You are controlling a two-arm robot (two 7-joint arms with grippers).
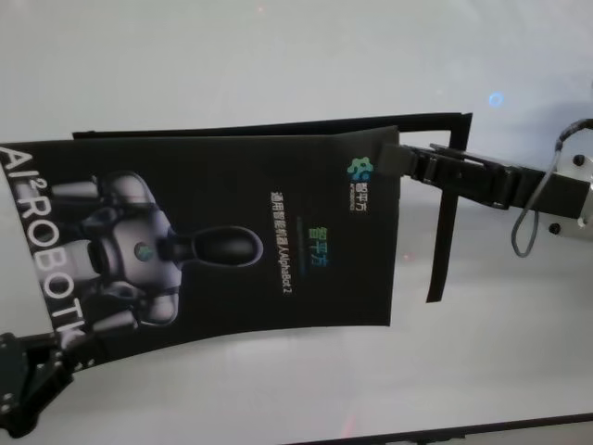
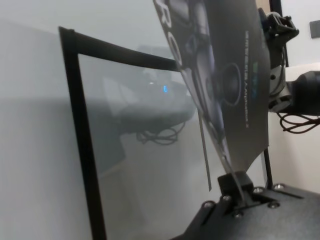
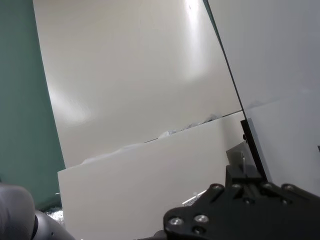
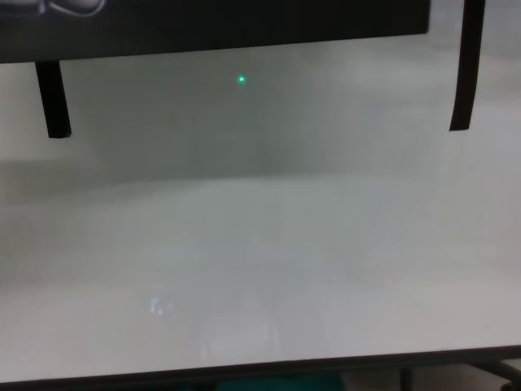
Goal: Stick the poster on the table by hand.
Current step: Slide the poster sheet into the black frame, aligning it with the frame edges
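Note:
The poster [image 1: 232, 232] is a black glossy sheet with a grey-white robot picture and white letters. It hangs lifted and bowed above the white table [image 1: 278, 56]. My left gripper [image 1: 63, 345] is at the near left, shut on the poster's near-left corner; the left wrist view shows its fingertips [image 2: 234, 181] pinching the poster's edge [image 2: 225, 75]. My right gripper [image 1: 397, 158] is at the right, shut on the poster's far-right corner. In the chest view only the poster's lower edge [image 4: 212, 24] shows along the top.
Narrow black strips lie on the table as a frame: one along the far side [image 1: 278, 127], one down the right [image 1: 445, 222], also seen in the left wrist view [image 2: 75, 125]. Two strip ends [image 4: 53, 98] show in the chest view. The table's dark near edge [image 4: 244, 371] runs in front.

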